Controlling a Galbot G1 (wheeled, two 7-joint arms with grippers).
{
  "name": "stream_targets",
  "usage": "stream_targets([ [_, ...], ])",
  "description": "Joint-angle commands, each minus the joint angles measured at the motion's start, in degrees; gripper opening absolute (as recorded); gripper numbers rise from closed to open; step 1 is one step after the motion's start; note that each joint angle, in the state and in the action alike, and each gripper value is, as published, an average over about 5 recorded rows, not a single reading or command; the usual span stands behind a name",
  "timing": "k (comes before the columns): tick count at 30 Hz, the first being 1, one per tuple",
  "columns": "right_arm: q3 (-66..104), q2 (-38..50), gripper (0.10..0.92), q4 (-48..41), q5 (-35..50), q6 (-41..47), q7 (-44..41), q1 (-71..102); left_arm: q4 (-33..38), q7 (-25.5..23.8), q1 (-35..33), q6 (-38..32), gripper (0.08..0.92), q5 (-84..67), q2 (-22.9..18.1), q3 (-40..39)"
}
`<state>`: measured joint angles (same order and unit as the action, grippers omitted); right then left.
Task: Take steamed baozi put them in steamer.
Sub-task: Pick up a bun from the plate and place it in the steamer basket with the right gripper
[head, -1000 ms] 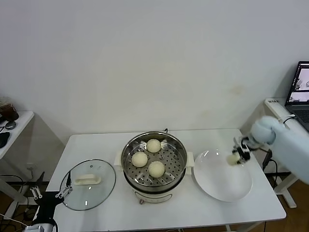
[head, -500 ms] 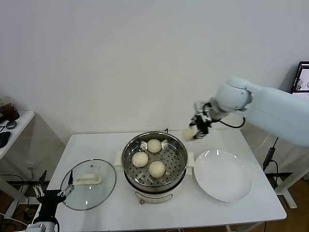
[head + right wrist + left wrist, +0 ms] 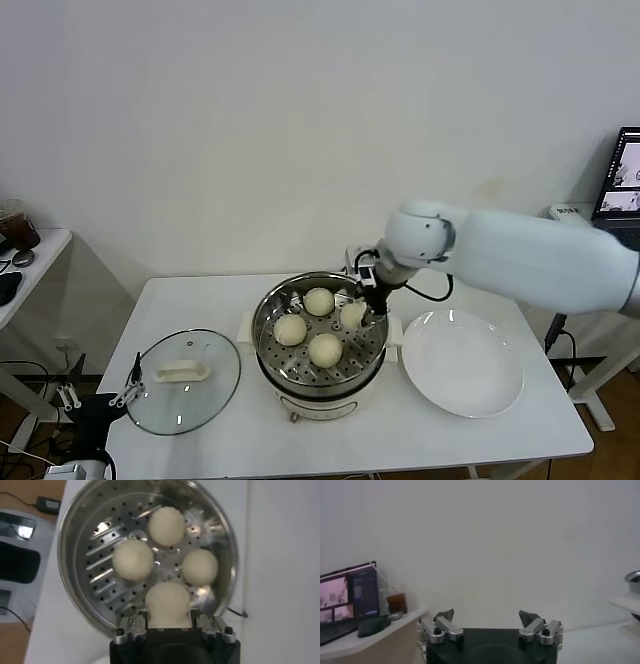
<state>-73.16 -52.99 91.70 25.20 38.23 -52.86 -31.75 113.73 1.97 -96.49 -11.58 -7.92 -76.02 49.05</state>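
While three baozi (image 3: 307,327) lie on the steamer's (image 3: 320,340) perforated tray, the right pincer (image 3: 366,305) grasps a fourth baozi (image 3: 352,315) inside its right rim; the left pincer (image 3: 490,625) hangs released beside the desk (image 3: 520,430).

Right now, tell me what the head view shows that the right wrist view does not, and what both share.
Only the head view shows the glass lid and the white plate on the table, and the left gripper, open and parked low beside the table's left edge. The right wrist view shows more closely the fingers clamped on either side of the fourth baozi. Both show the steamer, its three loose baozi, and the right gripper holding that bun over the tray.
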Motion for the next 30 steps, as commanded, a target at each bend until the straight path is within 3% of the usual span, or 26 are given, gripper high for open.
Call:
stream_targets([
  [1,0.0,-2.7,0.501,-3.6,-3.9,3.4,2.1,7.3,-0.1,0.0,-0.1,0.0,0.823,0.0,0.0,0.3],
  [25,4.1,-4.3,0.501,-6.0,-5.1,2.9,2.7,8.5,0.0,-0.1,0.1,0.0,0.823,0.1,0.0,0.3],
  [30,5.0,-3.6,0.566,-5.3,-5.3,2.7,2.6,8.4,-0.1,0.0,0.1,0.0,0.823,0.0,0.0,0.3],
])
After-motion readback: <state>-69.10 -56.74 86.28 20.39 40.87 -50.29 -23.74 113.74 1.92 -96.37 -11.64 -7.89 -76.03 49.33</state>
